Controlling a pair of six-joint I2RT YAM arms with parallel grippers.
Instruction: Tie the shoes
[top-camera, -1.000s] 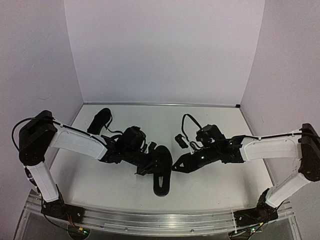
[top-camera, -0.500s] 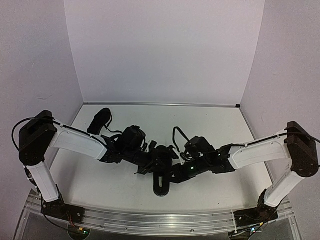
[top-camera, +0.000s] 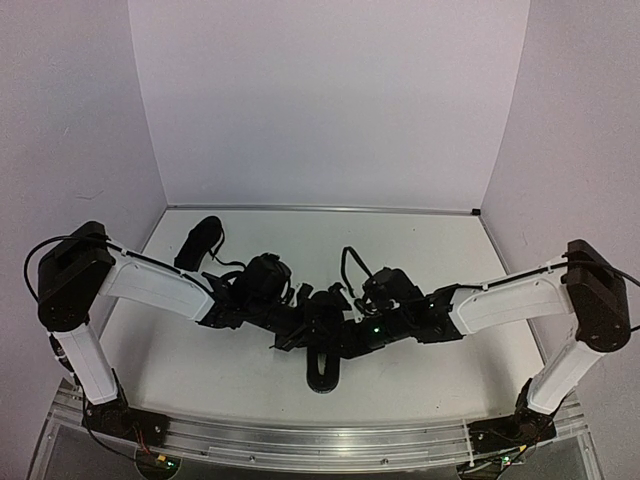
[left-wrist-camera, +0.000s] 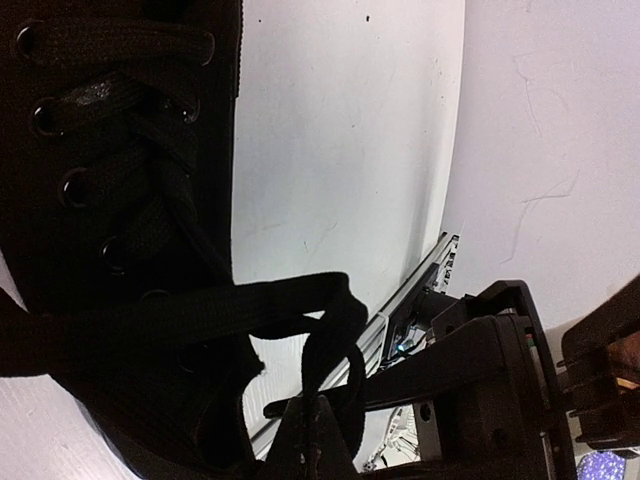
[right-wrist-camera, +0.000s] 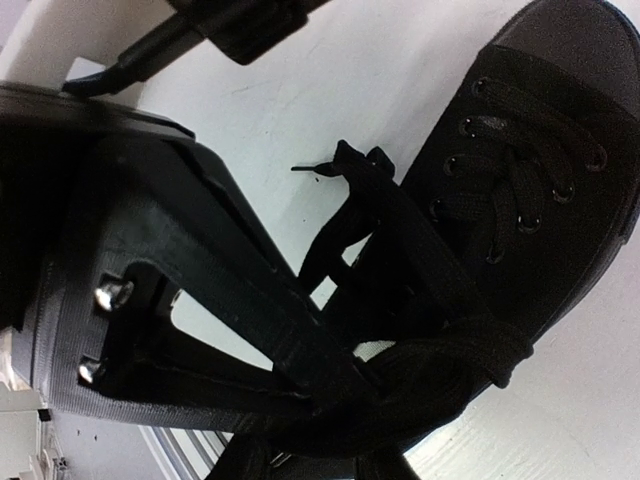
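Arriving since earlier: right jaws at shoe (top-camera: 322, 370)

A white bench (top-camera: 430, 250) sits inside a plain booth of pale, lilac-tinted panels: a back wall (top-camera: 320, 100), a left wall (top-camera: 60, 120) and a right wall (top-camera: 580, 120). An aluminium rail (top-camera: 320, 440) runs along the bench's near edge. The light is soft and even.

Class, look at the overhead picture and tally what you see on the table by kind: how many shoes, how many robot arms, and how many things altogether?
Black shoes: 2 (centre shoe, far-left shoe)
Robot arms: 2 (left arm, right arm)
Total: 4
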